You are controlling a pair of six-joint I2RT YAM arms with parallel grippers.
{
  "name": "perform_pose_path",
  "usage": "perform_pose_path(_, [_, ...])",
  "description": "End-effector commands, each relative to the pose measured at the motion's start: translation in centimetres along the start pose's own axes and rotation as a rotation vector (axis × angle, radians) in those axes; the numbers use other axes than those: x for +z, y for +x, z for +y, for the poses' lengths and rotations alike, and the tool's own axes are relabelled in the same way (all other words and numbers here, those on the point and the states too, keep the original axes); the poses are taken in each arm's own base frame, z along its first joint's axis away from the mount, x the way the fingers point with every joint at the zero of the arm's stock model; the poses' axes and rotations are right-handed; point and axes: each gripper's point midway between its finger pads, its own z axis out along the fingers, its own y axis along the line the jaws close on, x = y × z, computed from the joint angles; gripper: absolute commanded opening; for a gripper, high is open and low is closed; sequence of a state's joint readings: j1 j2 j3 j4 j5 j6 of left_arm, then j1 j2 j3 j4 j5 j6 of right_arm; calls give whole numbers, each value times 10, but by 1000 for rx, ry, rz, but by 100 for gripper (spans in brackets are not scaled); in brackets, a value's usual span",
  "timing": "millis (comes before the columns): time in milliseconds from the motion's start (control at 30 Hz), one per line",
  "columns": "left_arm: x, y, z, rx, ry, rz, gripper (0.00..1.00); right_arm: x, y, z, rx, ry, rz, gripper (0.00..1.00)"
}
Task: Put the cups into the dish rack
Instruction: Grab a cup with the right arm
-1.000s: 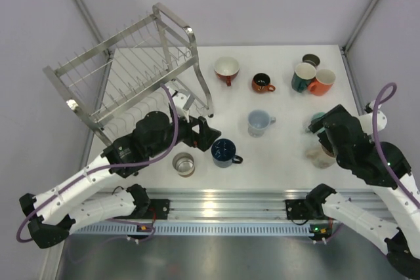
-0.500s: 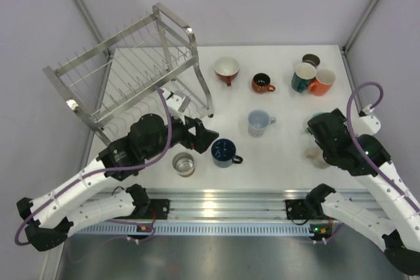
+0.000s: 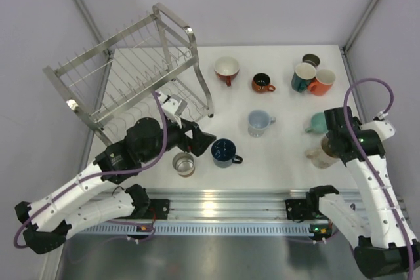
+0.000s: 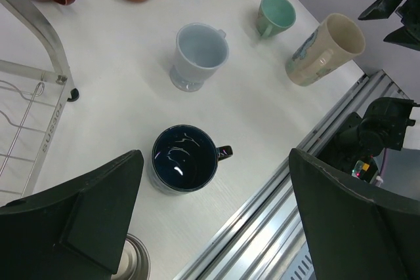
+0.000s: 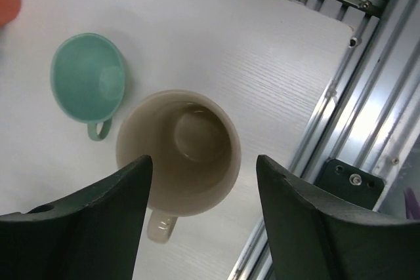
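The dish rack [image 3: 131, 77] stands at the back left with no cups on it. The cups are spread over the white table. My left gripper [image 3: 205, 140] is open just left of the navy cup [image 3: 224, 152]; in the left wrist view the navy cup [image 4: 184, 159] lies between and below the spread fingers [image 4: 98, 208]. My right gripper [image 5: 202, 168] hovers open over the tall beige cup [image 5: 177, 152], whose rim sits between the fingers, handle towards the camera. The mint cup [image 5: 88, 80] stands right beside it.
A metallic-looking tumbler [image 3: 184, 163] stands near the front edge, left of the navy cup. A pale blue cup [image 3: 258, 122] is mid-table. At the back are a red-and-white cup [image 3: 226, 68], a small brown one [image 3: 262, 82], teal [image 3: 303, 77] and orange [image 3: 322, 82]. The aluminium rail [image 3: 230, 201] borders the front.
The right wrist has swung to the right and turned downward over the beige cup, its jaws narrowing somewhat. The left arm has drawn back slightly; its gripper stays wide open.
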State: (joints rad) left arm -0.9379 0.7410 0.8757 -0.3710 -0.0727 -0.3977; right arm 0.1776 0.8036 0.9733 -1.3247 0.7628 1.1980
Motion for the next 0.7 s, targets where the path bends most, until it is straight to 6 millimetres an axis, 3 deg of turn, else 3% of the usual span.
perform_pose_path(0, [-3,-3,1,-2,-4,-22,98,6,5,-14,-40,31,38,65])
perform_pose_path(167, [-4,-5,1,-6,-4,-27,98,23,23,-24,-42,66,88,62])
perform_pose_path(267, [-4,-4,-1,-10,4,-22,98,30,37,-15,-25,17,112,61])
perform_pose_path(333, [-4,-4,-3,-13,15,-20,98,38,43,-21,3,33,116,60])
perform_pose_path(667, [-5,-6,-5,-38,20,-23,98,51,54,-17,23,28,124,55])
